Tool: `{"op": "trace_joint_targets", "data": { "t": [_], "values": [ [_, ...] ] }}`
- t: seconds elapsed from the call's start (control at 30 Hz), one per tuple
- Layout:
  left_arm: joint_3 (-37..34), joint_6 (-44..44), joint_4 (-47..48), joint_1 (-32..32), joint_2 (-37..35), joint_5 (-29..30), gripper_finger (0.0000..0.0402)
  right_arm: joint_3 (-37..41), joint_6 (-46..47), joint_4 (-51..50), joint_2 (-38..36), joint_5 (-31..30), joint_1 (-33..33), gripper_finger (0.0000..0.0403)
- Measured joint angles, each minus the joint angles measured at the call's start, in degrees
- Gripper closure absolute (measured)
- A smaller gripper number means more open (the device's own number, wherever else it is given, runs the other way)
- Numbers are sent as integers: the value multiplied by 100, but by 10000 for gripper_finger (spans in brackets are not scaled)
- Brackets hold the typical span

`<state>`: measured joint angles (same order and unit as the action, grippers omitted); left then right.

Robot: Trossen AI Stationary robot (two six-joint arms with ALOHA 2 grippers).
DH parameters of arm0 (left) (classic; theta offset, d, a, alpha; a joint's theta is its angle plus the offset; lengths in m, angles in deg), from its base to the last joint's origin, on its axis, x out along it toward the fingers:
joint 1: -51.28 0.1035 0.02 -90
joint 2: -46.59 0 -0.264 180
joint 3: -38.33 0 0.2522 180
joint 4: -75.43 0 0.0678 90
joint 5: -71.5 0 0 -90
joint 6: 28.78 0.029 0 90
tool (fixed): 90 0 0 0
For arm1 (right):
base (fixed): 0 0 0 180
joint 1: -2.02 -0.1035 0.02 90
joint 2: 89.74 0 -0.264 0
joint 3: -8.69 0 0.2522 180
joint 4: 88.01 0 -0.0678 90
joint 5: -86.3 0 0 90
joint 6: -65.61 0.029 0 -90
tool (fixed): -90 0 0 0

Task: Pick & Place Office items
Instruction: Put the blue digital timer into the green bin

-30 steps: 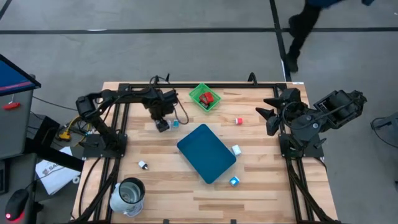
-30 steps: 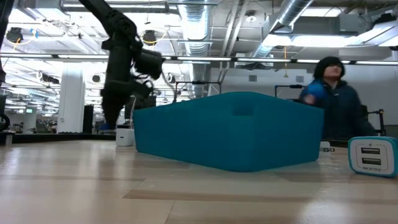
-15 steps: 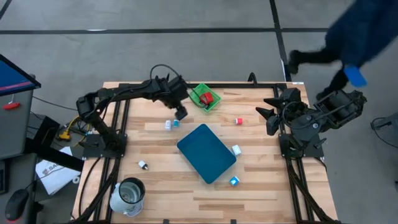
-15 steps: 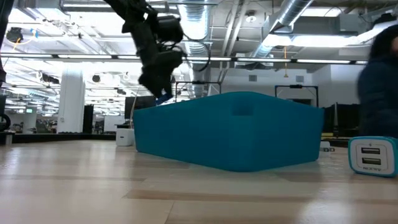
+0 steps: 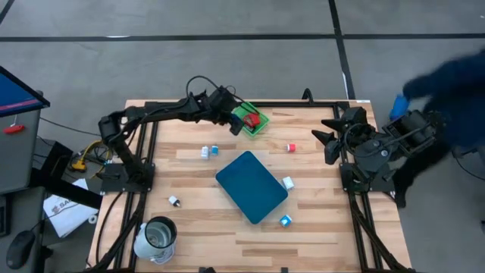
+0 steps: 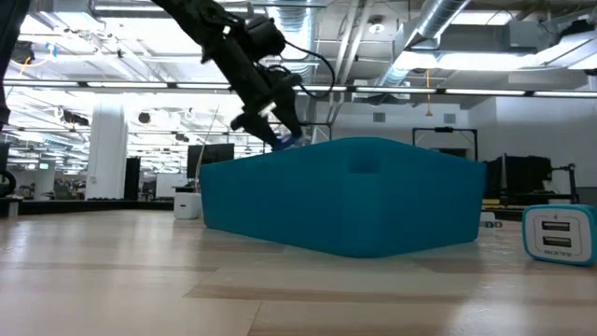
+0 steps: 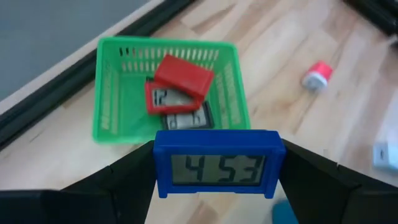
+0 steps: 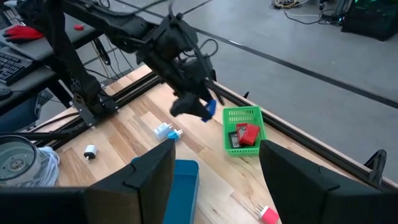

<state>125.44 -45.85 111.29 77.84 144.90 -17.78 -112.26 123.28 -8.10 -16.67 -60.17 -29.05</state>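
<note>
My left gripper hangs over the far middle of the table, just short of the green mesh basket, shut on a small blue clock whose display shows digits. Two red rectangles and a flat black one lie in the basket. Loose office items rest on the table: white-and-blue pieces, a red-and-white piece, and white-and-blue blocks. My right gripper waits raised at the table's right side, open and holding nothing. My left gripper pinches the blue clock by its two short ends between its two fingers. The fingers slant downward toward the basket. The clock is lifted clear of the table, level, with its display turned back toward the wrist.
The large teal bin lies mid-table and fills the low view. A metal cup stands at the near left, a small white piece beside it. A person moves just beyond the table's right edge.
My left gripper has risen from low beside the white-and-blue pieces and gone toward the basket at the far edge, tipping from pointing down to a slant. The blue clock has travelled with it, clear of the table. The person behind has moved toward the right.
</note>
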Motion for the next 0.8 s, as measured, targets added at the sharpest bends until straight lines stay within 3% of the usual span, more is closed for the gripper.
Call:
{"op": "trace_joint_targets", "data": {
  "t": [0.2, 0.6, 0.8],
  "values": [
    [588, -49, 27, 2, 811, -17, 112, 0, -3, 1, -2, -43, 0, 178],
    [2539, 447, 771, 293, 2190, -72, 112, 0, 83, 12, 0, -56, -2, 178],
    [2714, 507, 1259, 363, 2417, -89, 112, 0, 87, 13, 0, -58, -2, 178]
  ]
}}
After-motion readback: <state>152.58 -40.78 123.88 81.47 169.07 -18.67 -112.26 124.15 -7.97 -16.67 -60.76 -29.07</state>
